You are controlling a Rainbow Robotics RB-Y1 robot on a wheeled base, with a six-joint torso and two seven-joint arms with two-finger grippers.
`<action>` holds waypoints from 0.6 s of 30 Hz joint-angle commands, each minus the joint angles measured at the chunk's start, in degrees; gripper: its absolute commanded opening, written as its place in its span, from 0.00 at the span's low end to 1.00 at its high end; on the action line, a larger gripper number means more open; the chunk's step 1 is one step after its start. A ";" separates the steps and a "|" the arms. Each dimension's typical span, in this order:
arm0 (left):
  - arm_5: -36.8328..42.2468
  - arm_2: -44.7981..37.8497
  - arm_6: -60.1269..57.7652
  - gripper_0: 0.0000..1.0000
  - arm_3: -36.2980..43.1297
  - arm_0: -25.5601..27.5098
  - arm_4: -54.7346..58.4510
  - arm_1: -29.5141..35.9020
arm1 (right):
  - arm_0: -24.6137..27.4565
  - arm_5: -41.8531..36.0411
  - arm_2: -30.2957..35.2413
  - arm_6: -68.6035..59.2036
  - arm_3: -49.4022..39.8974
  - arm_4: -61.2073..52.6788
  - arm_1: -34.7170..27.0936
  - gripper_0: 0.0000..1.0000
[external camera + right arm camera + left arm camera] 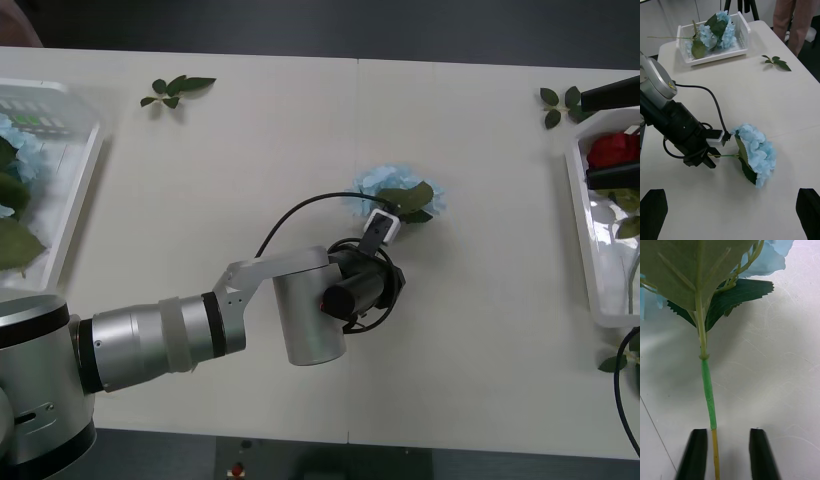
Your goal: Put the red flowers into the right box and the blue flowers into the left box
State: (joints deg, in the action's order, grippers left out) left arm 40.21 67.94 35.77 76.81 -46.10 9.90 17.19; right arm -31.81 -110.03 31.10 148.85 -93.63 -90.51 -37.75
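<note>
One blue hydrangea (385, 190) lies on the table (480, 250) near centre, head away from the robot, stem (709, 390) pointing back toward the left gripper (728, 453).

Left box (70, 200) at table's left edge: blue flowers (717, 32) piled inside with big green leaves; separate heads can't be counted, looks like several. One long stem sticks out over its rim in the right wrist view.

Right box (585, 235) at the right edge: one red rose head (612, 150) visible at its far end, plus leaves and a stem; rest cut off by the frame.

Left gripper: down at the table, fingers (696, 453) apart, one on each side of the stem. Stem runs nearer one finger; contact can't be confirmed. Not closed on it.

Right gripper (730, 217): open, fingers at the frame corners, holding nothing, above the table looking across at the hydrangea.

Loose leaf sprigs on table: three – far left (176, 90), far right (560, 103), near right by the right box (614, 363).
</note>
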 commanded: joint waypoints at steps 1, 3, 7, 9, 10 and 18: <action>-0.57 -0.44 -1.23 0.00 0.53 -1.71 -0.50 -1.11 | -1.59 0.03 1.07 1.62 -1.91 1.92 -0.13 1.00; -0.57 -0.35 -1.32 0.00 0.53 -1.80 -0.76 -1.11 | -1.59 0.03 0.98 1.62 -1.91 2.27 -0.22 1.00; -0.57 -1.32 -1.84 0.00 2.99 -1.71 -1.99 0.48 | -1.59 0.03 0.98 1.62 -1.91 2.27 -0.22 1.00; 0.13 -2.64 -1.84 0.00 6.07 -1.80 -1.90 2.23 | -1.59 0.03 0.98 1.62 -1.91 2.27 -0.22 1.00; 1.72 -3.69 -1.84 0.00 8.71 -1.80 -1.90 3.73 | -1.59 0.03 0.98 1.62 -1.91 2.27 -0.22 1.00; 17.71 -11.96 -2.19 0.00 27.69 -1.18 1.96 12.87 | -1.59 0.03 0.98 1.62 -1.91 2.27 -0.22 1.00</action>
State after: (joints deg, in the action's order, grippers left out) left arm 54.22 59.41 35.48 99.17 -46.10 10.53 27.21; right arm -31.81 -110.02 31.12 148.88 -93.65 -88.14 -37.75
